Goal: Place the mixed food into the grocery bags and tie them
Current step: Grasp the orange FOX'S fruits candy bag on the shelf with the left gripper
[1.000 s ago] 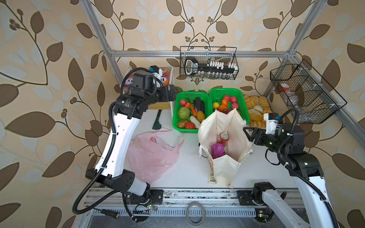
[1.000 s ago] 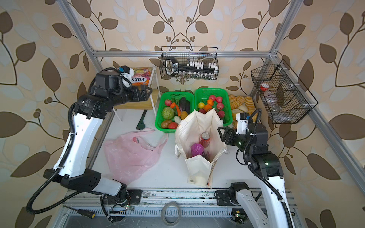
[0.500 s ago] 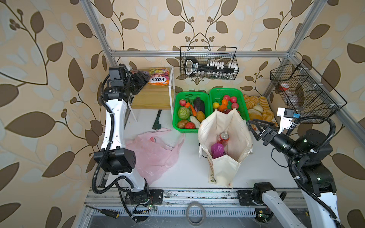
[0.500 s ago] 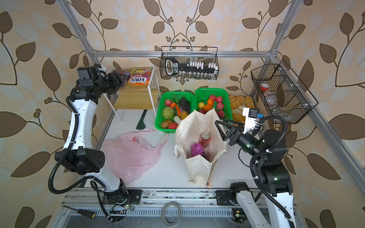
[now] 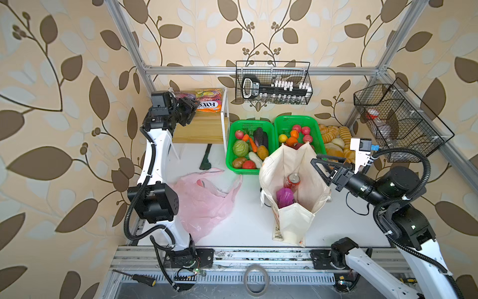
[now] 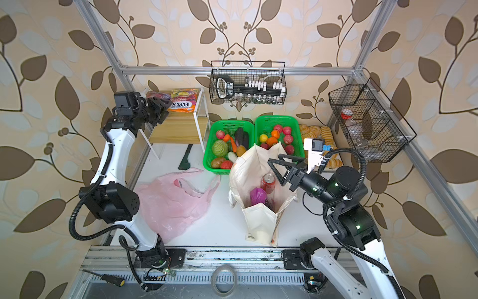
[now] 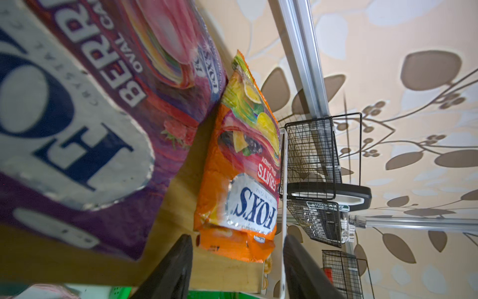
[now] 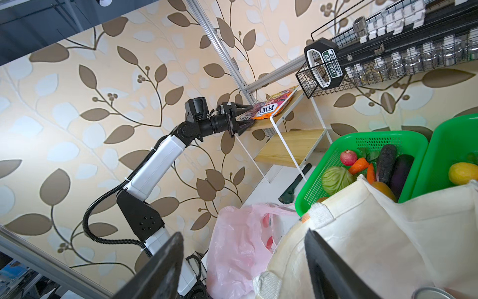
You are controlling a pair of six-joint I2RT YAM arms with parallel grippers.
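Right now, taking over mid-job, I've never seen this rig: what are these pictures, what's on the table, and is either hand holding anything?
The machine is a left arm and a right arm, each ending in a gripping hand. Both top views look down on the whole scene; each wrist view rides on an arm, looking past its hand. On the white table lie a flat pink plastic bag and an open canvas tote holding a red can and a magenta fruit. Behind stand two filled green baskets, bread loaves, and a wooden shelf carrying an orange FOX'S pouch and a purple packet. The left hand is at those packets, jaws apart; I cannot tell whether it grips anything. The right hand hovers open at the tote's rim, empty.
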